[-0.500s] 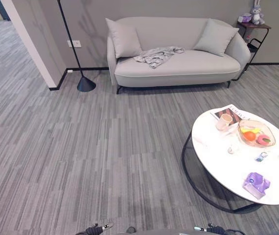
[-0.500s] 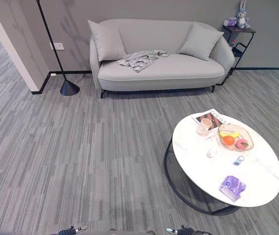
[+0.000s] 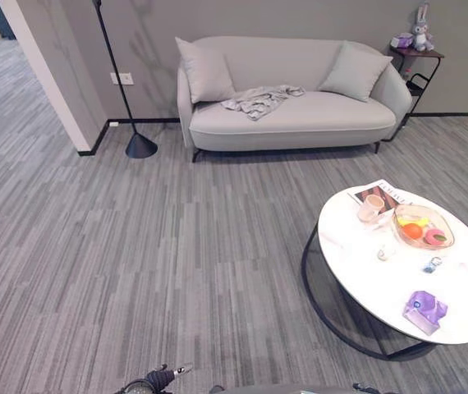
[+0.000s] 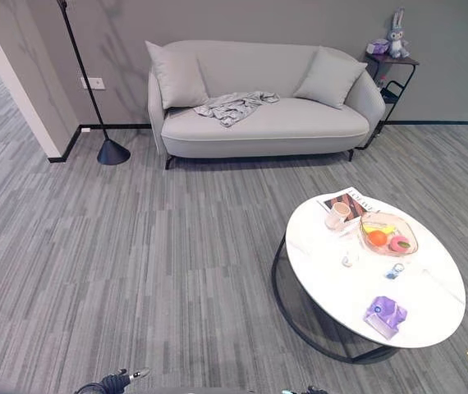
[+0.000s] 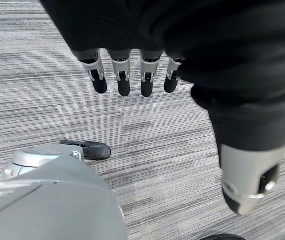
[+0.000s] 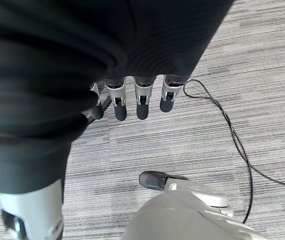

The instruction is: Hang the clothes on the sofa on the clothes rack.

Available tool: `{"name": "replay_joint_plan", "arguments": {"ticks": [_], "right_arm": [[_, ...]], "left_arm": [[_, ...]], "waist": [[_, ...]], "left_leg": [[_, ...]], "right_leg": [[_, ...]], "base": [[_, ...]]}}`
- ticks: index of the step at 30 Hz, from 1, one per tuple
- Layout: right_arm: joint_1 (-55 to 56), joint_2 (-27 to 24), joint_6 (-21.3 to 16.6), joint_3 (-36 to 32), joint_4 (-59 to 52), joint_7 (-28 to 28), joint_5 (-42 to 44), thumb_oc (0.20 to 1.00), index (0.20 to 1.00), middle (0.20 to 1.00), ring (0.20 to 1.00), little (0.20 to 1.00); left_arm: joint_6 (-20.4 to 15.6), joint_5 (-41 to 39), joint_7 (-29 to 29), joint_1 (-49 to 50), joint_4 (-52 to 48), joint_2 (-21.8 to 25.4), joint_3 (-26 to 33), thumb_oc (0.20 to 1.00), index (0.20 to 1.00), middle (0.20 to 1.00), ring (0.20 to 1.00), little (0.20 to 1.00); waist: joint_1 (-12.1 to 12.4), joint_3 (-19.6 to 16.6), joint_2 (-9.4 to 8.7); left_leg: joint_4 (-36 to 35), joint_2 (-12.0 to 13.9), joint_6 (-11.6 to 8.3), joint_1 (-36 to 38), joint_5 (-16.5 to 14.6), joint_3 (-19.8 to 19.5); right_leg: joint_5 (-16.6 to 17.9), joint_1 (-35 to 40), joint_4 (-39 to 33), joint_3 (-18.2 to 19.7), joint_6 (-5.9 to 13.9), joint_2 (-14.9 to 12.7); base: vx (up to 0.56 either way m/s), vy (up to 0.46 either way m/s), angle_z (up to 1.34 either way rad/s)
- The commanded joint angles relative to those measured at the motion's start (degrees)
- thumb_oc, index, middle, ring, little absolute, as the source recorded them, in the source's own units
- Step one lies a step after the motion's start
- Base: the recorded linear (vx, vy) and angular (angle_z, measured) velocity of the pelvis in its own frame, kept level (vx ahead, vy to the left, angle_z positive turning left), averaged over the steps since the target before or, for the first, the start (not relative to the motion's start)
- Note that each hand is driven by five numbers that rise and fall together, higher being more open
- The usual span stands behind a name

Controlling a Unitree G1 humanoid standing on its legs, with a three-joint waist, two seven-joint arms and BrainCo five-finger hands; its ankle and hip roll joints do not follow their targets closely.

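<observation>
View shifted, sofa (image 3: 291, 115) and round table (image 3: 365, 279) otherwise unmoved

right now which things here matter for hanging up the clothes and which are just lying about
For the job:
- grey clothes, crumpled on the seat
- sofa they lie on
- left hand and right hand, both open, holding nothing

Just lying about:
- two cushions, left cushion
- floor lamp
- round white table with cup, fruit bowl, magazine, purple packet
- side shelf with toy rabbit
</observation>
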Motion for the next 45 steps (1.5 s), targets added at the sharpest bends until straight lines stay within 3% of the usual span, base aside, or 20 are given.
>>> {"name": "replay_joint_plan", "arguments": {"ticks": [1,35,40,43,44,45], "right_arm": [[-2.08,-2.43,-1.0,-2.27,1.19,-0.9,1.22,1.0,1.0,1.0,1.0,1.0],[-1.11,-2.66,-1.7,-2.26,1.34,-0.89,1.42,1.0,1.0,1.0,1.0,1.0],[-0.44,-2.66,-1.89,-2.68,0.46,-0.76,1.38,1.0,1.0,1.0,1.0,1.0],[-0.04,-3.2,-1.89,-2.68,-0.89,-0.9,1.75,1.0,1.0,1.0,1.0,1.0],[-0.04,-3.2,-1.89,-2.68,-0.89,-0.9,1.75,1.0,1.0,1.0,1.0,1.0],[-0.27,-3.88,-1.88,-2.7,-3.13,-1.12,2.6,1.0,1.0,1.0,1.0,1.0]], "left_arm": [[-0.28,0.55,0.41,-2.65,1.32,-1.47,-1.25,1.0,1.0,1.0,1.0,1.0],[-0.05,1.65,0.65,-2.61,2.03,-2.08,-2.05,1.0,1.0,1.0,1.0,1.0],[0.08,1.52,0.19,-2.27,1.5,-2.12,-1.33,1.0,1.0,1.0,1.0,1.0],[0.23,1.1,-0.15,-2.35,0.81,-2.22,-1.21,1.0,1.0,1.0,1.0,1.0],[0.23,1.1,-0.15,-2.35,0.81,-2.22,-1.21,1.0,1.0,1.0,1.0,1.0],[0.13,-0.05,-0.35,-2.75,0.33,-2.34,-0.81,1.0,1.0,1.0,1.0,1.0]], "waist": [[0.09,0.52,3.44],[-1.22,-0.78,3.42],[-1.03,0.4,3.23],[-0.8,3.11,1.59],[-0.82,3.09,1.6],[0.88,7.87,0.26]], "left_leg": [[0.42,0.71,-1.1,1.03,-1.49,6.48],[0.42,1.84,-1.0,2.25,-1.6,6.33],[0.97,3.97,-0.75,3.68,1.74,6.53],[15.9,4.71,-0.46,-4.01,0.65,5.38],[15.94,4.71,-0.46,-4.06,0.63,5.36],[34.05,2.69,0.01,-15.48,-0.61,3.15]], "right_leg": [[1.74,0.8,0.11,-0.73,0.83,0.52],[1.57,0.54,0.11,0.19,0.71,2.1],[1.32,0.84,0.11,0.4,0.67,3.37],[2.3,0.75,0.11,0.65,0.36,2.71],[2.3,0.72,0.11,0.63,0.36,2.72],[3.92,1.95,0.12,0.56,-0.33,2.32]], "base": [[0.02,-0.051,0.0],[0.01,-0.016,0.0],[0.04,-0.088,-0.01],[-0.06,-0.165,0.05],[-0.17,-0.321,0.44],[-0.14,-0.232,0.57]]}}
